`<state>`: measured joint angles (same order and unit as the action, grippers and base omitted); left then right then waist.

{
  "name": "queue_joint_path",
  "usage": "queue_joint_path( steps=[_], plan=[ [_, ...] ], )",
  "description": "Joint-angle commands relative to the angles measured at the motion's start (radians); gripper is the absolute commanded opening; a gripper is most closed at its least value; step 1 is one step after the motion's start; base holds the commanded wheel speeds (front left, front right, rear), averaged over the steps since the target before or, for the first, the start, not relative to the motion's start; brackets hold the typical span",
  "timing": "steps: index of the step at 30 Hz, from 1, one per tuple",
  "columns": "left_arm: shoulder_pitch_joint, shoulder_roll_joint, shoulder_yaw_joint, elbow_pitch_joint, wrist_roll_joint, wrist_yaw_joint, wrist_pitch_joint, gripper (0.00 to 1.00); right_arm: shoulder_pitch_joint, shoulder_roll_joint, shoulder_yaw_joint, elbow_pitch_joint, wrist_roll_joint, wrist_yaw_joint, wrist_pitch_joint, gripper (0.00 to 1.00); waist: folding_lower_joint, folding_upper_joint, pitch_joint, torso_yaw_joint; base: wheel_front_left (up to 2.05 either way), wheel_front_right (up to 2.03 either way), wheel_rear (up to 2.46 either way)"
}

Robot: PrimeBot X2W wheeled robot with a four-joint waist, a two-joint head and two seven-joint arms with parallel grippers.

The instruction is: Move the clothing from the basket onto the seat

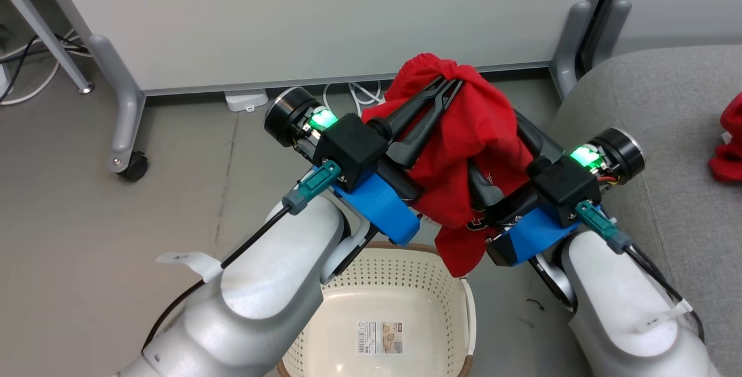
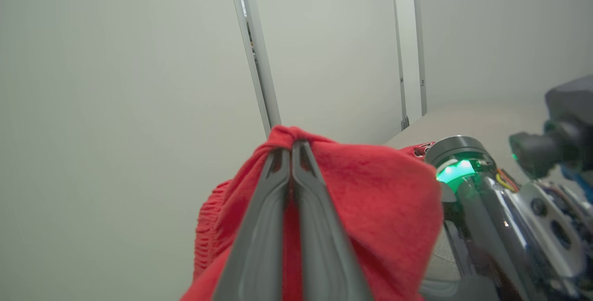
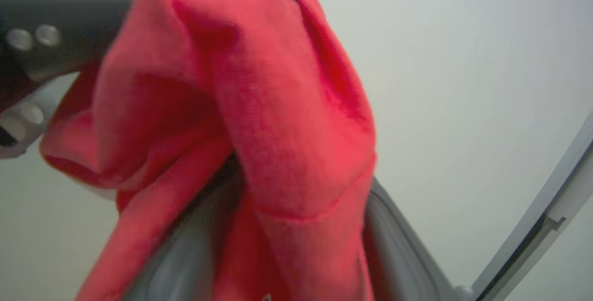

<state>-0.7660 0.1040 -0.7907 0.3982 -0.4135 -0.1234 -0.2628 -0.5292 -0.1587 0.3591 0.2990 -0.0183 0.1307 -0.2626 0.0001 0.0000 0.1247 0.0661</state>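
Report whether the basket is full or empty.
Empty where visible: the basket shows a bare floor with a label; the left forearm hides part.

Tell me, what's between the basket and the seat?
Only a strip of bare grey floor lies between the basket and the seat. The head view shows it, with the robot's right arm reaching above it.

A white partition (image 1: 324, 17) stands on grey legs (image 1: 119, 104), the left one on a black caster (image 1: 134, 166). White cables (image 1: 359, 94) and a small white box (image 1: 246, 100) lie on the grey floor (image 1: 116, 232) at its foot.
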Motion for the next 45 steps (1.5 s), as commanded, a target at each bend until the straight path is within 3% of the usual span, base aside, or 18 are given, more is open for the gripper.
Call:
queue_joint_path(
  steps=[1,24,27,38,45],
  plan=[
    [-0.016,-0.003,-0.002,0.001,0.0,-0.001,-0.003,0.0,-0.013,0.005,0.004,0.015,0.01,0.0,-0.003,0.0,-0.0001,0.0,0.002,0.003,0.0,0.0,0.0],
    [-0.009,0.001,0.014,0.013,0.011,-0.003,-0.003,0.0,0.02,0.018,-0.027,0.021,0.059,0.0,-0.003,0.0,-0.0001,0.0,0.015,-0.001,0.0,0.0,0.0],
    [-0.007,-0.002,0.017,0.013,0.021,0.002,-0.003,0.98,0.027,0.018,-0.037,0.017,0.06,0.0,-0.003,0.0,-0.0001,0.0,0.018,0.0,0.0,0.0,0.0],
    [0.023,0.004,0.037,-0.001,0.049,0.007,-0.003,1.0,0.053,-0.004,-0.112,0.0,0.064,0.0,-0.003,0.0,-0.0001,0.0,0.035,-0.007,0.0,0.0,0.0],
    [0.044,0.015,0.051,-0.014,0.064,0.01,-0.003,1.0,0.077,-0.009,-0.17,-0.021,0.063,0.0,-0.003,0.0,-0.0001,0.0,0.069,-0.048,0.0,0.0,0.0]
  ],
)
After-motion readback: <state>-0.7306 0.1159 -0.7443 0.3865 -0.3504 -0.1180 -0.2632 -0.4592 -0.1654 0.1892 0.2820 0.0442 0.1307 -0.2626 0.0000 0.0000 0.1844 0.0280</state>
